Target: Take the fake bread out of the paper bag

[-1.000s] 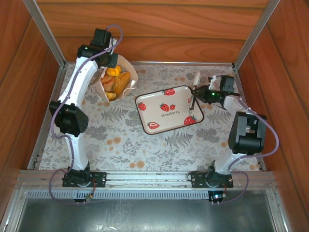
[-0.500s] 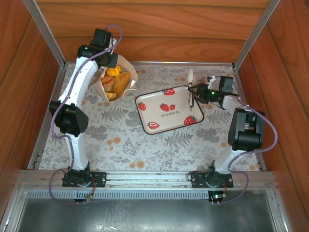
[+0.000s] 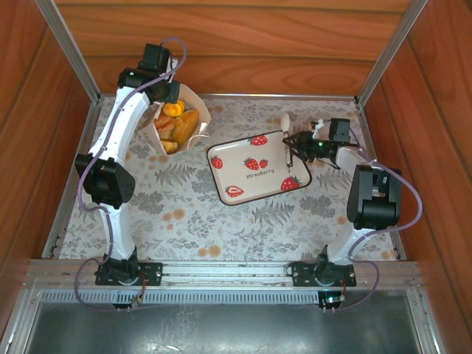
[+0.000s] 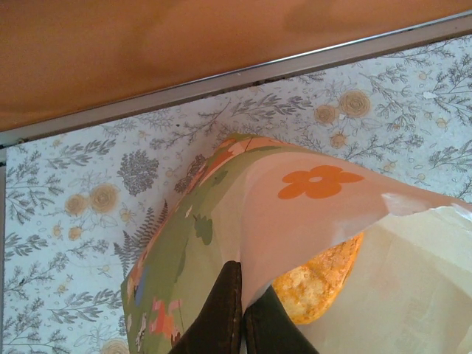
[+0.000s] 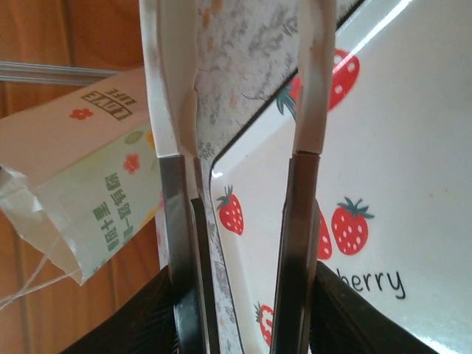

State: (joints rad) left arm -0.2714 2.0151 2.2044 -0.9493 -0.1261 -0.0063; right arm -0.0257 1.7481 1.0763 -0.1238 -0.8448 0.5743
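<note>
fake bread (image 3: pixel 181 124) is all inside the paper bag (image 3: pixel 200 103), at the far left of the tabletop (image 3: pixel 184 214). none of it is out yet.

the left gripper (image 4: pixel 243 291) has its two dark fingers pressed together on the bag's edge, pinching the paper. i think that is to hold the bag open and stop it sliding, so the other arm can reach in.

the right gripper (image 3: pixel 301 144) is squeezed around a pair of white tongs (image 5: pixel 310 110). the tongs' tips are apart with nothing between them. they hang over the far right edge of the strawberry tray (image 3: pixel 274 153), well apart from the bag. the tray looks like the place for the bread to go.

the left arm covers part of the bag from above, so i cannot count the breads. from the left wrist, one bumpy golden piece peeks out under the paper flap. the right gripper's own fingers are cut off at the bottom of its view, so how hard it squeezes is a guess.
</note>
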